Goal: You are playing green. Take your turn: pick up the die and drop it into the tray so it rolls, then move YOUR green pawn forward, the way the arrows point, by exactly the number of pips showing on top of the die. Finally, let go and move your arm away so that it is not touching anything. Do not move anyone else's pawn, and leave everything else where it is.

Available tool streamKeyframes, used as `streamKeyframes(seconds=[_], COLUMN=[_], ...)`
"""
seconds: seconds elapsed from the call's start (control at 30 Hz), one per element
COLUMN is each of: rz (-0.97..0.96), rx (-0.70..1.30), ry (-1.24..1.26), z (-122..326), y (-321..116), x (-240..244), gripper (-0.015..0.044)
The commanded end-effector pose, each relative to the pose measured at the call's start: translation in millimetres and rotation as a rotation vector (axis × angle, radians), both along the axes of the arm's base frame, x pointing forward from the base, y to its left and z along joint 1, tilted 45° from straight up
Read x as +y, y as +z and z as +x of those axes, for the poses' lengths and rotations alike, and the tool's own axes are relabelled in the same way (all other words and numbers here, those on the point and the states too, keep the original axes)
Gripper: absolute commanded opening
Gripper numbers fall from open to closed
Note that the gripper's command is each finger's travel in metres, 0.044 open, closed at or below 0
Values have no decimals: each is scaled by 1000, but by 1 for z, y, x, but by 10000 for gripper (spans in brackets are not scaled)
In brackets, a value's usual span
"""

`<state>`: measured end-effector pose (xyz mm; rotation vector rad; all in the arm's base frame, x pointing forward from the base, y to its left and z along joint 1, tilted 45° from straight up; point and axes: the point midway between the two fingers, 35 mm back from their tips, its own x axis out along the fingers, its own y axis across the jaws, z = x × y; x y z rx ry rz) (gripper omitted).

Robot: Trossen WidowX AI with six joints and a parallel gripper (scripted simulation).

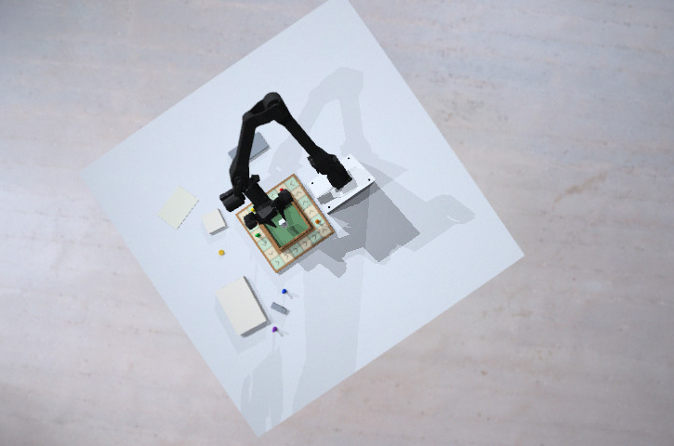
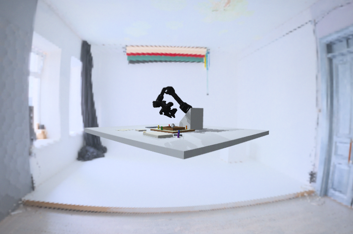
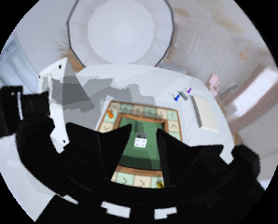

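My claw (image 3: 141, 149): spread, pinching nothing, high over the tray (image 1: 294, 235).
Die (image 1: 282, 223): below my fingertips, apart from them.
Green pawn (image 1: 248, 213): board edge, nine o'clock of tray.

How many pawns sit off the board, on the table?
3: yellow pawn left of the board; blue pawn and purple pawn beside the big cream block. Arm may hide more.

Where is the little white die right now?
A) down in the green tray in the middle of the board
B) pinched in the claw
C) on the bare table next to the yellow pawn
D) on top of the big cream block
A: the die shows below the parted claw, free of both fingers, over the green tray; whether it has landed yet is unclear.
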<state>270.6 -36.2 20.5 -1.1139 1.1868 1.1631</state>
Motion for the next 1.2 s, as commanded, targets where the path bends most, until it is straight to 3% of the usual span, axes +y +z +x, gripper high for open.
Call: streamKeyframes(seconds=[0.0, 0.2, 0.37, 0.5, 0.63, 0.7, 0.77, 1.0, 1.17], rz=[4, -10, -459, -822, -840, -747, -752, -755, -693], rx=[-2, 9, 136, 74, 67, 109, 82, -204, -431], ry=[3, 1, -38, -14, -11, -8, -80, -818, -1354], z=[2, 2, -5, 1, 2, -4, 2, 53, 89], y=[18, 26, -8, -16, -16, -18, -18, -17, -17], x=[18, 27, 18, 17, 17, 18, 17, 2, -14], gripper=[289, 440, 440, 440, 440, 440, 387, 204, 200])
